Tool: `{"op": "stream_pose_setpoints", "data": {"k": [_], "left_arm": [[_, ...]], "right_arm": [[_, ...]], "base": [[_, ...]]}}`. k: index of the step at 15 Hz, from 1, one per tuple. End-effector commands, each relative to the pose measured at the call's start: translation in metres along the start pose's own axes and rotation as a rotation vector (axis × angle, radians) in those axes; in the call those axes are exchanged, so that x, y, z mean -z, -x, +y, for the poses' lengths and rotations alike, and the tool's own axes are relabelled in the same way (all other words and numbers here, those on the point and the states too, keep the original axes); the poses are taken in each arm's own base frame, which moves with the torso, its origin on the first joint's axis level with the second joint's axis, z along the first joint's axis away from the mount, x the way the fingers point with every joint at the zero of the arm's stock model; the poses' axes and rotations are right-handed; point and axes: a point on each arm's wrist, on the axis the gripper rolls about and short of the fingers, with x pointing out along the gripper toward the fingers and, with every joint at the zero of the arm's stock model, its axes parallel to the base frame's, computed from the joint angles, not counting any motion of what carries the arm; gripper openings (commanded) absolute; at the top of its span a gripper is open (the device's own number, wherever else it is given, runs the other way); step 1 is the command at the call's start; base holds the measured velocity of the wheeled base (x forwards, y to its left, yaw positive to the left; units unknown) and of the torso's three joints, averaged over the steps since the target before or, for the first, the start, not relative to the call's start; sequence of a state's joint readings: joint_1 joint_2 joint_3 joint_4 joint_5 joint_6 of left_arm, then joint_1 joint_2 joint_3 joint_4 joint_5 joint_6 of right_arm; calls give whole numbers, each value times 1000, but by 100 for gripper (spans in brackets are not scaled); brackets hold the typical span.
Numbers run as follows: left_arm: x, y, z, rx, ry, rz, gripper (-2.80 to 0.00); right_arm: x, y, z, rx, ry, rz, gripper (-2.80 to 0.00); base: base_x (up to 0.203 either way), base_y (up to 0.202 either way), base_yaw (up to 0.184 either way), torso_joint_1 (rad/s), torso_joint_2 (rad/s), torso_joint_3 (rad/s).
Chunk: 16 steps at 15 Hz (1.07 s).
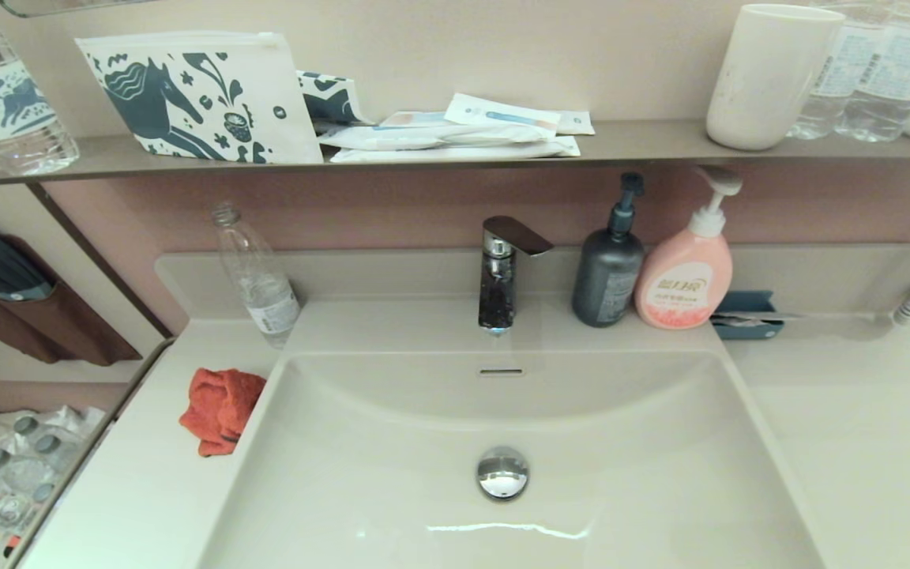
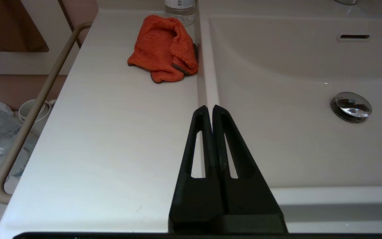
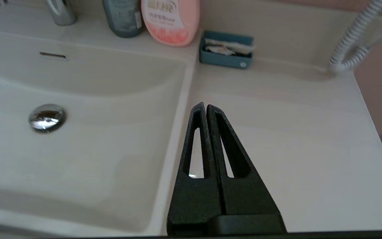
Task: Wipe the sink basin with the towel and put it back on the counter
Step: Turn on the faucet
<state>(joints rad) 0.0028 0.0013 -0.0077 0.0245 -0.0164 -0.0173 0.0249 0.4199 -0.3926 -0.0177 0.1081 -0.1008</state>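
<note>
The towel (image 1: 220, 409) lies bunched on the counter (image 1: 139, 490) at the basin's (image 1: 502, 427) left edge, near a bottle (image 1: 259, 278). Left gripper (image 2: 210, 108) and right gripper (image 3: 205, 105) are both clenched, holding nothing, hovering over the basin's side edges.

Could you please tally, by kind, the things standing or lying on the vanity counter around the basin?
Towels: 1, the orange towel on the counter
Clear plastic bottles: 1, the clear bottle
Pump bottles: 2, the dark grey pump bottle and the pink pump bottle
Small blue trays: 1, the blue tray
Total: 5
</note>
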Motion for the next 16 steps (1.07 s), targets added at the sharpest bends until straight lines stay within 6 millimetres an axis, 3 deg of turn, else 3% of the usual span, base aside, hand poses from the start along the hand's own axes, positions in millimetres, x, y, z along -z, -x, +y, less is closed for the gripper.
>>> {"op": "stream_pose_setpoints", "data": {"k": [1,4,8,12,16], "left_arm": [[0,0,0,0,0,0,-280],[0,0,0,0,1,0,-280],[0,0,0,0,1,0,-280],[0,0,0,0,1,0,-280],[0,0,0,0,1,0,-280]], "right_arm": [[-22,-42,-5,-65,-20,89,-280],[-47,-85,-4,-211,-70,126,-280],[-65,-133,30,-436,-83,194,-280],[-69,-190,68,-382,-78,255,-280],[-60,-232,103,-263,-72,232,-280]], "base": [[0,0,0,0,0,0],[0,0,0,0,0,0],[0,0,0,0,0,0],[0,0,0,0,0,0],[0,0,0,0,0,0]]}}
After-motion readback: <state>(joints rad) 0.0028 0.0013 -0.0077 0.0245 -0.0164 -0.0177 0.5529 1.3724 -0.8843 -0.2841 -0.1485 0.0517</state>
